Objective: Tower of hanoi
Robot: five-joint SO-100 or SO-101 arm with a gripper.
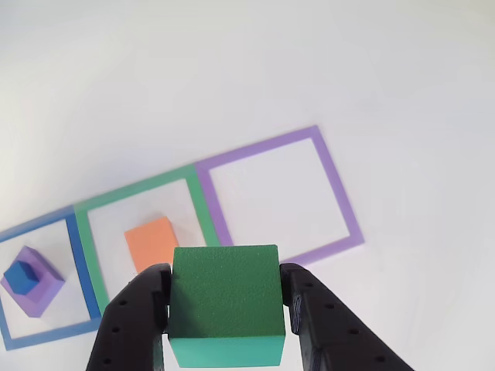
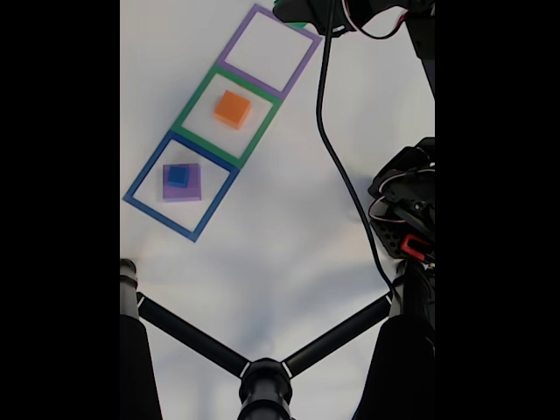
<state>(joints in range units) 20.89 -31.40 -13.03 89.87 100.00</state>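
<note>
The green block (image 1: 225, 297) is held up in the air, close to the camera in the other view. The gripper (image 1: 225, 309) pinches it from both sides. One black finger (image 1: 139, 313) presses its left side and the other presses its right side. You can see the dark green top of the block and a lighter green face below it.

In the fixed view the green block (image 2: 291, 10) is just a small bit of green at the top edge, next to the purple square (image 2: 268, 51). The gripper around it is mostly cut off there.

The orange block (image 1: 151, 243) sits flat on the table inside the green square (image 1: 139, 239). In the fixed view the orange block (image 2: 232, 108) is near the middle of that green square (image 2: 227, 118).

The purple block (image 1: 35, 283) sits inside the blue square (image 1: 46, 282). The little blue block (image 1: 22, 277) sits on top of it. The fixed view shows the same: the blue block (image 2: 178, 176) on the purple block (image 2: 182, 183), inside the blue square (image 2: 179, 185).

The purple square (image 1: 282, 197) has only white table (image 1: 247, 69) inside it. The three squares touch side by side in a row: blue, green, purple.

In the fixed view, the black arm (image 2: 407, 219) is on the right. A black cable (image 2: 337, 157) runs down across the table (image 2: 289, 254). Black stand legs (image 2: 262, 376) show at the bottom.
</note>
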